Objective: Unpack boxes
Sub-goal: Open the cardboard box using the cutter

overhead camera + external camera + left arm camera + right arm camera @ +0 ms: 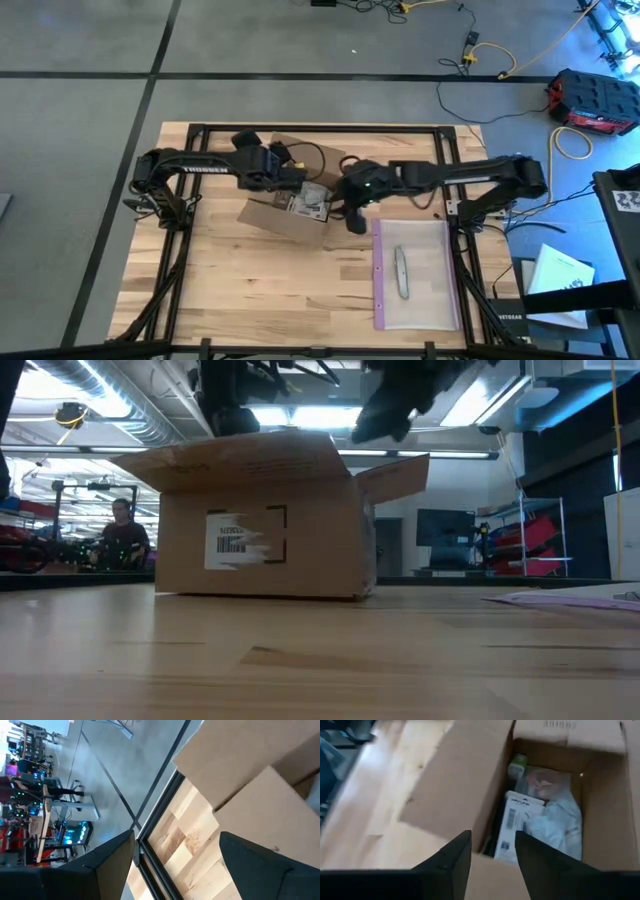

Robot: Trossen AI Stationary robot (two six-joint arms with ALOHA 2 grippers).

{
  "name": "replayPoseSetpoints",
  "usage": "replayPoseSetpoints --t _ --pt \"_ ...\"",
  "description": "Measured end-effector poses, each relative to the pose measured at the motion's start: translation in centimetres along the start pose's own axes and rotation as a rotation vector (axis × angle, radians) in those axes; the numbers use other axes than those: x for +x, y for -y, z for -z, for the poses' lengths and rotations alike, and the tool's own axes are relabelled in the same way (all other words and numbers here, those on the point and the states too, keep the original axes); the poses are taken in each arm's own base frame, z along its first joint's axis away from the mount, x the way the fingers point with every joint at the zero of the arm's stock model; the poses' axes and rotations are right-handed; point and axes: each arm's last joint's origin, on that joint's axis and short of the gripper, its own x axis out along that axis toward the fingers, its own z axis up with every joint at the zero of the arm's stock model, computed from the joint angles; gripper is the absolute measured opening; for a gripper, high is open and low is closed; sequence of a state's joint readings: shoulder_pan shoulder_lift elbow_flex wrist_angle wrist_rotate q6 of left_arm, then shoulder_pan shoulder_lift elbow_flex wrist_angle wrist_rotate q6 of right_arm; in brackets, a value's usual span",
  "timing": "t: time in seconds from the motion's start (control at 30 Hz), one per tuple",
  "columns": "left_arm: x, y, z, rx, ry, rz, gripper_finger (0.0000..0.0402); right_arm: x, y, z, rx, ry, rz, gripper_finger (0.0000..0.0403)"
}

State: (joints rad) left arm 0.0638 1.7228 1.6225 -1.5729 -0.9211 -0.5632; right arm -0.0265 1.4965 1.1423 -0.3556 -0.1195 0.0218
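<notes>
The box (290, 200) sat open on the far middle of the table (250, 290), a little left of centre, flaps spread. From above, both arms met over it: my left claw (285, 180) hung at the box's far-left edge, my right claw (352, 208) at its right edge, just outside the opening. The right was the nearer to the contents.

In the right wrist view the opening lay straight ahead of and below the right claw's fingertips (465, 845), which stood parted with nothing between them. Inside I could see a white carton (515, 822) with a barcode, a crumpled clear wrapper (552, 815) beside it and a small green-topped item (519, 762) beyond. The carton's long axis ran roughly in line with my reach, so I judged the fingers would need to straddle its narrow width, coming down past the near wall.

The left claw's fingers (105, 862) were spread as well, gripping nothing; a flap (260, 785) lay close beside one finger, whether touching I could not tell.

The table was pale wood planks, bare around the box. Off to the right lay a clear bag (415, 275) with a purple edge and a grey tool (402, 272) on it, well apart from the box. Beyond the table the low view showed a workshop, with a person (120, 530) seated far off.
</notes>
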Motion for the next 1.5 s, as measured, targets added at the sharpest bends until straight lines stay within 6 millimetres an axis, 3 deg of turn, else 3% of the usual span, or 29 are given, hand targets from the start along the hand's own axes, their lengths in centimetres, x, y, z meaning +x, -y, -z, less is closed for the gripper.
replayPoseSetpoints --t 0.17,0.4,0.53,0.67,0.8,0.93,1.13,1.2,1.37,1.5 --pt "0.2 -0.1 0.2 -0.02 -0.006 -0.004 0.028 1.9 0.5 0.2 0.001 -0.039 0.093 0.0117" --pt "-1.4 1.2 0.2 -0.084 0.079 0.058 0.028 1.8 0.5 -0.4 -0.021 -0.01 0.11 0.0111" --pt "-2.2 2.9 -0.7 -0.029 0.141 0.203 0.028 1.8 0.6 -0.5 -0.033 -0.01 0.113 0.0104" --pt "-2.8 4.5 -1.2 0.12 0.223 0.252 0.028 1.7 0.9 -0.5 -0.047 -0.01 0.121 0.0061" --pt "-1.4 4.9 -0.9 0.217 0.172 0.306 0.0277 1.7 1.5 -0.5 -0.037 -0.013 0.113 0.0009" --pt "0.1 5.4 -0.7 0.327 0.134 0.377 0.0228 1.7 1.4 -0.4 -0.035 -0.018 0.104 0.0012" --pt "0.4 5.1 -1.3 0.404 0.185 0.47 0.0061 1.7 1.4 -0.4 -0.034 -0.018 0.103 0.0002" --pt "0.3 4.7 -1.7 0.399 0.228 0.485 0.0022 1.7 1.4 -0.4 -0.034 -0.018 0.103 0.0004" --pt "1.3 4.0 -2.4 0.441 0.25 0.651 0.0011 1.7 1.3 -0.3 -0.035 -0.028 0.058 0.0004" --pt "3.0 3.1 -2.6 0.442 0.219 0.66 0.0018 1.9 1.4 -0.1 -0.029 -0.041 0.054 0.0001"
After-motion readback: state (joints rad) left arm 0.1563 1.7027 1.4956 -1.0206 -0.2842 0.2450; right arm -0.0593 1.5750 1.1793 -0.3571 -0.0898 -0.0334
